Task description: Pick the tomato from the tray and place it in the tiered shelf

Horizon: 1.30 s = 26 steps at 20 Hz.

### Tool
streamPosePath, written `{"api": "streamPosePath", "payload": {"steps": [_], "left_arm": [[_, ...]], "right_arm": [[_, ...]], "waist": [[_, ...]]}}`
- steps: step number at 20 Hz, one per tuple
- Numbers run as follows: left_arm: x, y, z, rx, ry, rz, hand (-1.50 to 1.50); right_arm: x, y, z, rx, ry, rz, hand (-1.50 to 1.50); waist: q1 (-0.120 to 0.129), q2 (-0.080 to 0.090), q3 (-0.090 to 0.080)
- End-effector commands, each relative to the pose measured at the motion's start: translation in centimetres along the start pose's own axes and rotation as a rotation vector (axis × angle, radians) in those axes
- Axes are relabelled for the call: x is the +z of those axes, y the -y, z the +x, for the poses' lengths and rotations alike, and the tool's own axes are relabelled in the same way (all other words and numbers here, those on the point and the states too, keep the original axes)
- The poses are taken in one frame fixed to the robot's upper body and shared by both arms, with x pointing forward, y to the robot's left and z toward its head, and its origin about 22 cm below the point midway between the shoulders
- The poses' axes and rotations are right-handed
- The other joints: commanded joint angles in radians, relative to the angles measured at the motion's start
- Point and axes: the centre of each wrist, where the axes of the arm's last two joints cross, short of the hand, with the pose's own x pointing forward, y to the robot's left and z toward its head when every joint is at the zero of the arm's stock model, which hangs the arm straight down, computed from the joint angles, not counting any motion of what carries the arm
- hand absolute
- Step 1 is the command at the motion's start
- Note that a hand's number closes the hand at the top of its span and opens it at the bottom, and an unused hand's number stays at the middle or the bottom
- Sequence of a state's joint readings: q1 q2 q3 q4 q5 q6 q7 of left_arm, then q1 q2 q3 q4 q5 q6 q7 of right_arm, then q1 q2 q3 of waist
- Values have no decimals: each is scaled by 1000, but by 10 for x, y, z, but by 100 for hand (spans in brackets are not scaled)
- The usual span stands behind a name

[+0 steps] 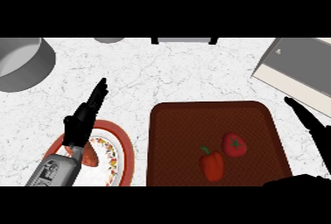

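You are looking at the tomato (234,145) lying in the right half of the brown tray (184,131), just beside a red pepper (212,165) that is sitting a little nearer to you and to its left. The two are very close, though I cannot tell whether they are touching. Your right hand (315,133) is hanging over the tray's right edge with its fingers stretched out and nothing in it, near the tomato but apart from it. Your left hand (82,118) is resting above the patterned plate (126,142), fingers straight, also carrying nothing. By its look, you are dealing with a small, light, round thing whose smooth skin is likely to slip or roll, and which is soft enough to bruise if squeezed. You are probably best taking it from above across its widest part, thumb on one side and fingers on the other, coming in from the right so that you are not nudging the pepper. The tiered shelf (294,72), which I am taking to be the grey-and-white unit, is standing on the surface (181,74) beyond the tray's far right corner.
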<state>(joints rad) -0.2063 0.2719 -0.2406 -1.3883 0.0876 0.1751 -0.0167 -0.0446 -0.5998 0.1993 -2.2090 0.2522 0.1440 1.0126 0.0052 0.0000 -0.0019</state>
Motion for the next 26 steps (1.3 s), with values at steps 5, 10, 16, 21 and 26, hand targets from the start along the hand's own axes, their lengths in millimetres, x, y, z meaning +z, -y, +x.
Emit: {"api": "streamPosePath", "payload": {"steps": [5, 10, 16, 21, 26], "left_arm": [[6, -3, -3, 18, 6, 0, 0], [-4, 0, 13, -8, 8, 1, 0], [-2, -9, 3, -16, -9, 9, 0], [10, -9, 2, 4, -8, 4, 0], [-3, -6, 5, -22, 14, 5, 0]], "right_arm": [[11, -10, 25, 24, -42, -6, -150], [4, -30, 19, 51, -52, -30, -150], [-4, -41, 38, 29, -53, -40, -150], [-4, -51, 47, 42, -73, -33, -150], [5, -55, 39, 47, -103, -34, -150]], "waist": [[-5, -1, 1], [-7, -1, 2], [-4, 0, 2], [-2, -1, 1], [-9, -1, 1]]}}
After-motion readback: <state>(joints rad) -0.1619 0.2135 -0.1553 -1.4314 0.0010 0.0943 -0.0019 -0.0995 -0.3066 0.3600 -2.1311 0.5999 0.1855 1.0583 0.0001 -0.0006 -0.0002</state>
